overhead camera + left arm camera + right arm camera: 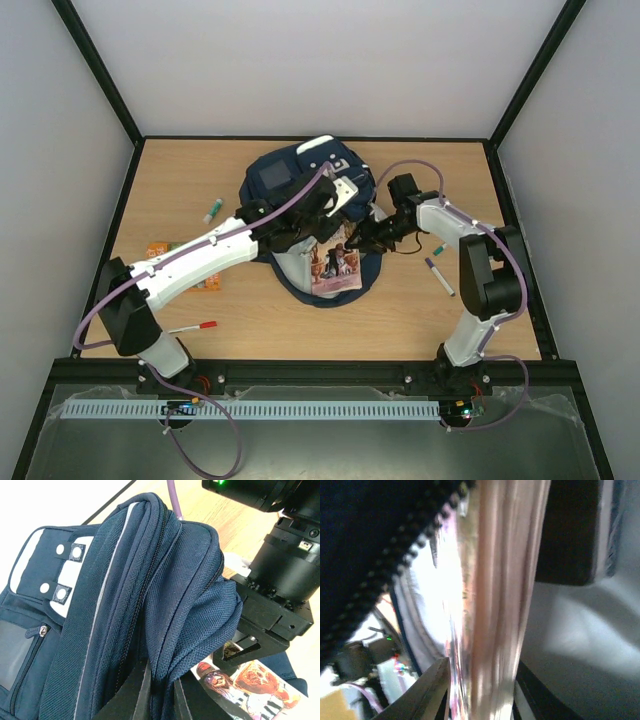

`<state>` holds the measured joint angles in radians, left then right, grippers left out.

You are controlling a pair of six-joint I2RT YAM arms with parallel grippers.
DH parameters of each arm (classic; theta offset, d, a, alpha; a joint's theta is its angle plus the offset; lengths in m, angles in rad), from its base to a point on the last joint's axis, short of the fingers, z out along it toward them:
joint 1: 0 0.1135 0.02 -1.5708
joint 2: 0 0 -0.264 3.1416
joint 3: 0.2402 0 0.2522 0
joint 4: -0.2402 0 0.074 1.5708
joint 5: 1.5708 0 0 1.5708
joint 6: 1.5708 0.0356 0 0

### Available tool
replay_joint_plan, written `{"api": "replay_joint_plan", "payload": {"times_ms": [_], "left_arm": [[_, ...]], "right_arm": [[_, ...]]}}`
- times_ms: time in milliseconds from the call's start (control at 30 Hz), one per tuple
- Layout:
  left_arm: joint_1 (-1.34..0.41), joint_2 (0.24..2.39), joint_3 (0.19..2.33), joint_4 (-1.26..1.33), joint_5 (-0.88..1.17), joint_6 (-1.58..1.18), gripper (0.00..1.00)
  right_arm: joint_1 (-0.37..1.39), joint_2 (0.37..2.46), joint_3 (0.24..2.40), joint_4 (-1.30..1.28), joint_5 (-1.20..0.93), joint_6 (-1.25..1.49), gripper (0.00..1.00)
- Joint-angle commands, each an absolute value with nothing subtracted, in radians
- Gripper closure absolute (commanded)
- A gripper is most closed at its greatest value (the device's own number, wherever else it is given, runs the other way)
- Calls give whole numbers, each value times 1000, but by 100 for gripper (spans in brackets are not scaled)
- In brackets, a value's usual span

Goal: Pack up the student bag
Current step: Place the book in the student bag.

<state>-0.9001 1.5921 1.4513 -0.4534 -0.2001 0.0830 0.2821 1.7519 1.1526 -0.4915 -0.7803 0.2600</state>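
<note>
The student bag (pixel 285 180), navy with white stripes, lies mid-table. My left gripper (pixel 318 215) is shut on a fold of its fabric, pinching the raised flap (pixel 150 580) between its fingers (pixel 162 680). A book with a colourful picture cover (pixel 335 268) sticks out of the bag's near opening, and it also shows under the flap in the left wrist view (pixel 255 680). My right gripper (pixel 362 235) is at the book's far right edge. In the blurred right wrist view the book (pixel 495 605) stands between its parted fingers (pixel 480 690), with the bag's zip above.
On the left lie a green-capped marker (pixel 213 210), two orange packets (pixel 158 249) (pixel 208 283) and a red-capped pen (pixel 195 327). A dark-capped pen (pixel 438 275) lies by the right arm. Black frame posts edge the table.
</note>
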Motion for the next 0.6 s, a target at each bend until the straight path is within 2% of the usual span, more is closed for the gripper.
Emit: {"api": "replay_joint_plan", "payload": {"times_ms": [0,200,300,433,567], "left_arm": [[-908,1516,1450,-313,-157,93,98],[-906,1508,1412,-291,-155,87,98],[-905,1506,1404,-287,-138,80,98],[-906,1490,1377,-273,-121,70,98],[-904,1478,1367,-267,-113,61,98]], "right_arm": [[291,1769,1136,-504,-682,182,62],[291,1636,1114,-528,-562,124,44],[290,1543,1071,-541,-508,83,41],[291,1417,982,-538,-470,14,42],[340,1282,891,-519,-400,-148,52]]}}
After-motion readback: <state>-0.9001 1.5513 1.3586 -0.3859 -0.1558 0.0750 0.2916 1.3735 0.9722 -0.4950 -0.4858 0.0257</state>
